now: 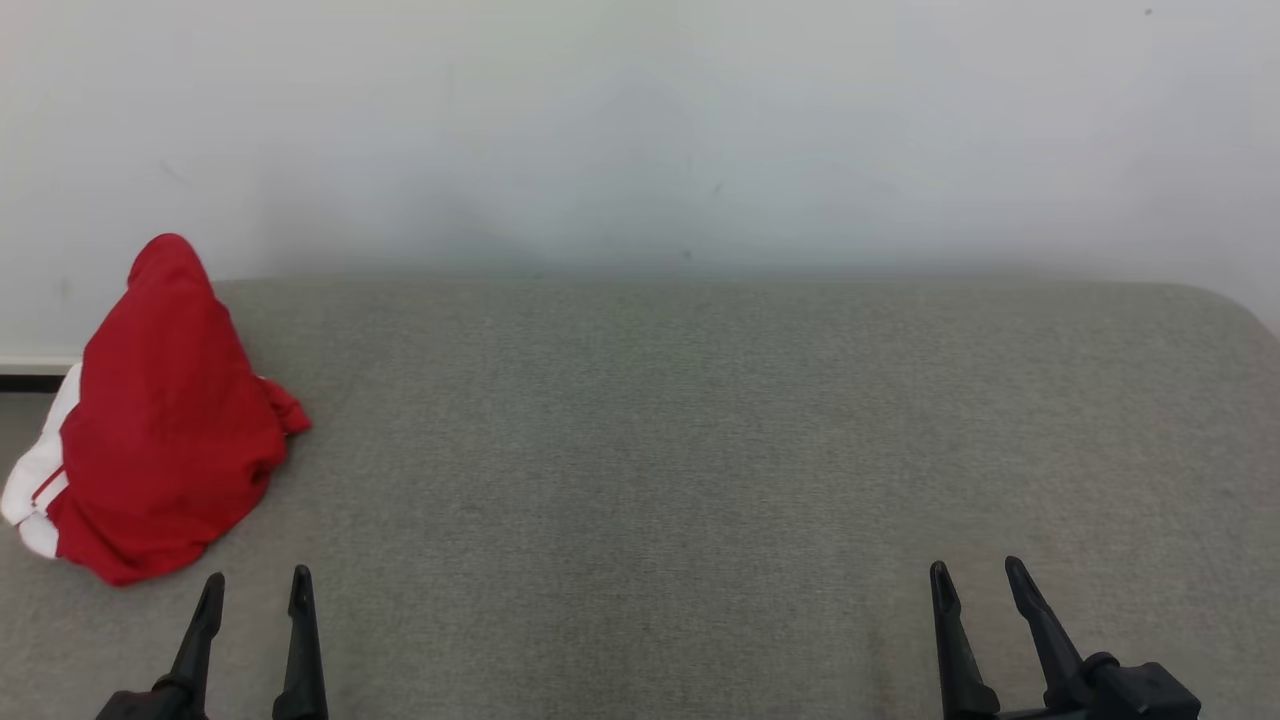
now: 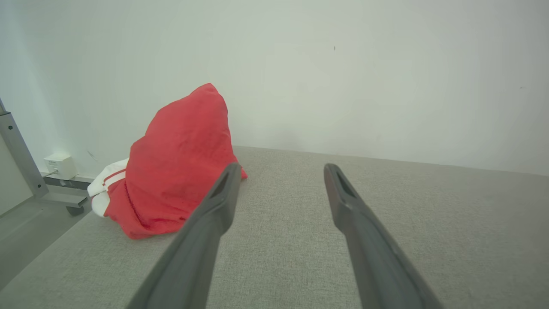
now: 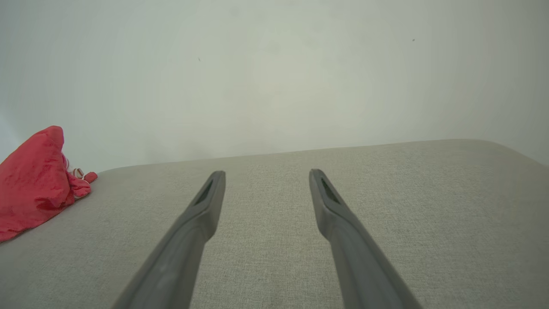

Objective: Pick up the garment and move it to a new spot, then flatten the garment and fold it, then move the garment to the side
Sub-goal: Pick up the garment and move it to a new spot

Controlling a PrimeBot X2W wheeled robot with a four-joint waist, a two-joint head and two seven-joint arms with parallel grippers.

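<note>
The garment (image 1: 165, 420), red with a white part striped in red at its left, sits in a bunched heap at the far left of the grey fabric tabletop (image 1: 700, 450). Its peak rises against the pale wall (image 1: 640, 130) behind. The white part lies near the tabletop's left edge.

The left pincer (image 1: 256, 578) is at the lower left of the head view, its two dark fingers apart and with nothing between them. It is just beside the near edge of the garment, not touching it. In the left wrist view the same pincer (image 2: 282, 168) points across the tabletop toward the wall, and the garment (image 2: 180, 167) stands to the left of its left finger (image 2: 214, 210), which partly covers the heap's lower right corner.

The right pincer (image 1: 977, 566) is at the lower right, well apart from the garment, also spread wide and empty. In its wrist view the pincer (image 3: 266, 173) is over bare fabric, with the garment (image 3: 30, 184) at the far left edge.

Past the tabletop's left edge, the left wrist view shows a grey metal leg (image 2: 19, 159) on a castor, a small white box (image 2: 60, 165) low on the wall, and the floor (image 2: 25, 231).
</note>
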